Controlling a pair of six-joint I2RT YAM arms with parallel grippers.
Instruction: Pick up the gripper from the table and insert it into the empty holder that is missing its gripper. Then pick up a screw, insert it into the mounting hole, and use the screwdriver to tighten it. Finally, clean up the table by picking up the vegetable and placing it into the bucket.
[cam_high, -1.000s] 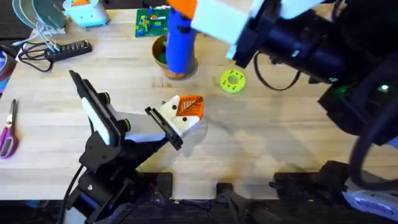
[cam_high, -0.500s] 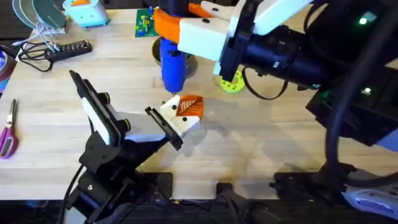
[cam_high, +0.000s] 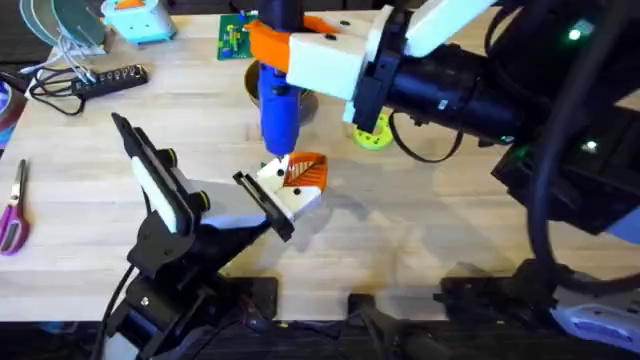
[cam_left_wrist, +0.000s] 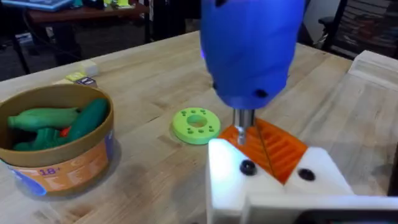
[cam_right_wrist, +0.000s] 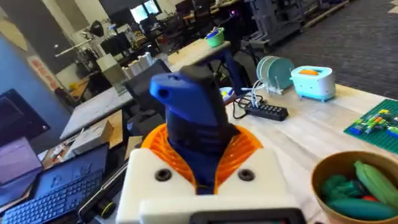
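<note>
Right hand (cam_high: 285, 55) clenched on blue pen-shaped screwdriver (cam_high: 278, 100), upright at frame centre, metal tip just short of white wedge holder with orange ribbed gripper (cam_high: 305, 172), left hand (cam_high: 285, 205) shut, wooden table (cam_high: 420, 230).

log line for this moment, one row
phase: bringing screwdriver to screw | right gripper: shut on screwdriver | tip: over holder with orange gripper | left gripper: shut | bucket: green vegetables inside
</note>
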